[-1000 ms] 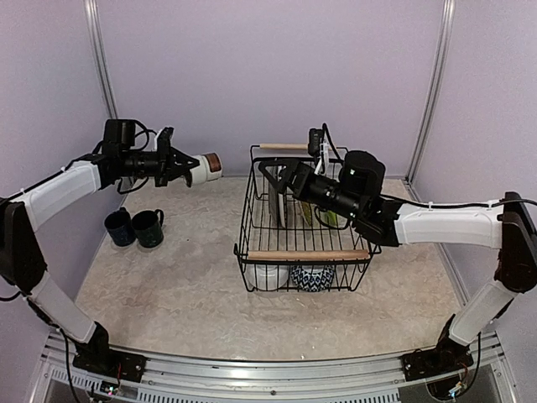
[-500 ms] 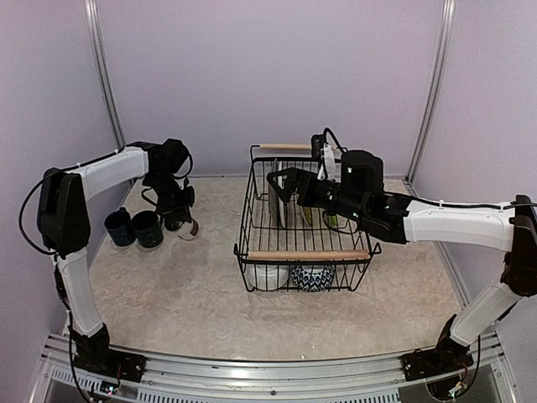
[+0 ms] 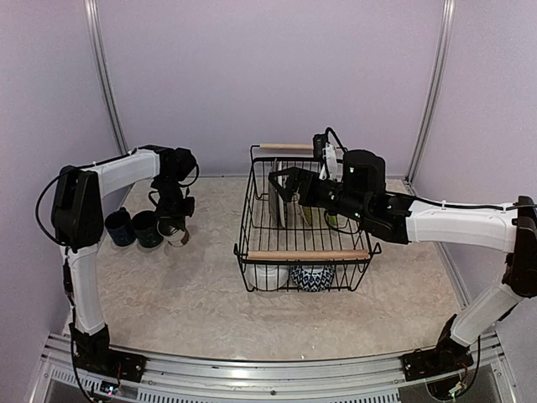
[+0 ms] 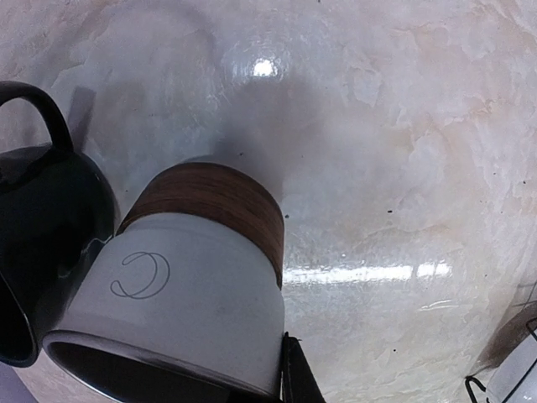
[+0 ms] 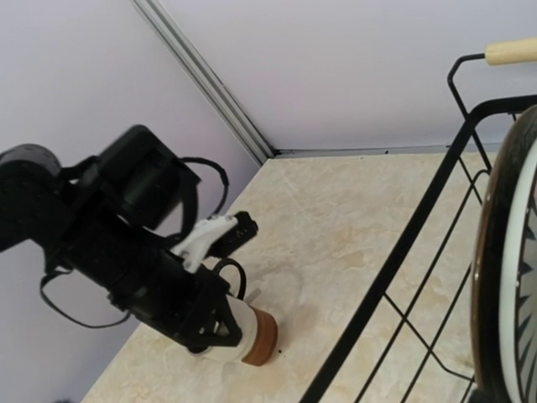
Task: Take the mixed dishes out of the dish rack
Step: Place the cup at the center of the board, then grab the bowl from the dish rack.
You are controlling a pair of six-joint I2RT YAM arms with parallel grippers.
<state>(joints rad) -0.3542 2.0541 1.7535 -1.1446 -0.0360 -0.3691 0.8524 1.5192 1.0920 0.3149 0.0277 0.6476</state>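
My left gripper point(image 3: 173, 220) is shut on the rim of the white-brown cup point(image 3: 178, 234), which tilts with its brown base point(image 5: 264, 337) down at the table, right of the dark green mug point(image 3: 148, 228) and navy mug point(image 3: 119, 227). In the left wrist view the cup point(image 4: 193, 302) fills the lower left, with one fingertip point(image 4: 299, 383) against its rim. The black wire dish rack point(image 3: 306, 254) holds a striped plate point(image 5: 512, 277), a lime-green plate point(image 3: 328, 217), a white bowl point(image 3: 267, 275) and a patterned bowl point(image 3: 312, 278). My right gripper point(image 3: 282, 179) hangs open above the rack's upright plates.
Purple walls enclose the beige table on three sides. The rack's far wooden handle point(image 3: 284, 146) lies behind my right arm. The mugs stand close to the left wall. Bare tabletop point(image 3: 201, 285) lies between the mugs and the rack.
My left arm has swung the cup down from high on the left to the table beside the dark green mug. My right gripper has shifted slightly over the rack, staying open.
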